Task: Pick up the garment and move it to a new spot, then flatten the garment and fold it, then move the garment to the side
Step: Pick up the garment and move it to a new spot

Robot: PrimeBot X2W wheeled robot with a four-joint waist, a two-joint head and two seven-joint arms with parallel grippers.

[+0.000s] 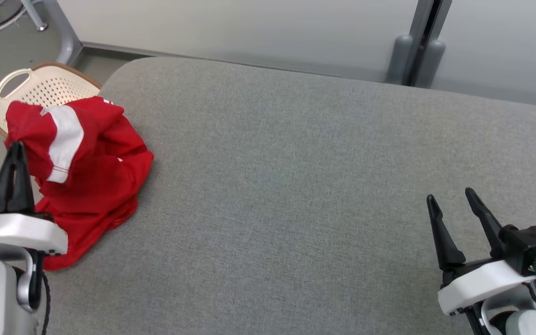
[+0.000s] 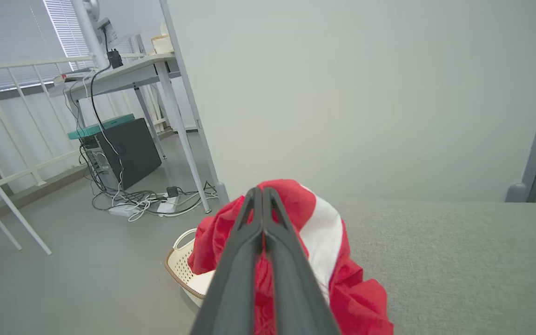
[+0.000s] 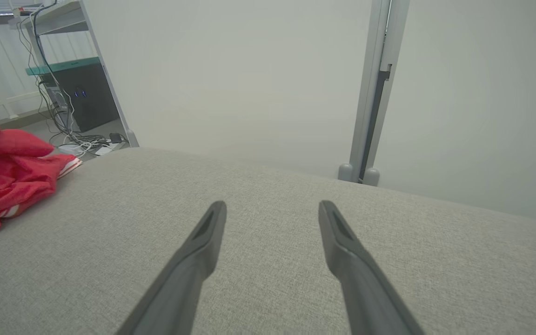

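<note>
My left gripper (image 1: 16, 145) is clamped on the garment (image 1: 96, 177) at its edge by the basket (image 1: 40, 86), to lift it. My right gripper (image 1: 450, 194) idles well off the garment, fingers apart.

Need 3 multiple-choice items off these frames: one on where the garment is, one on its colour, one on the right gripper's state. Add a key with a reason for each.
1. Where does the garment lie on the grey cushion?
A. At its left edge, by the basket
B. At its centre
C. At its right edge

2. What colour is the garment?
A. Blue with a yellow stripe
B. Red with a white stripe
C. Plain white

3. How does the right gripper hold its fingers?
A. Shut together
B. Shut on the garment
C. Spread apart, nothing between them

Key:
1 A: the head view shows it bunched at the cushion's left edge, by the basket.
2 B: red cloth with a white band shows in the head and left wrist views.
3 C: the right wrist view shows bare cushion between the fingers.
</note>
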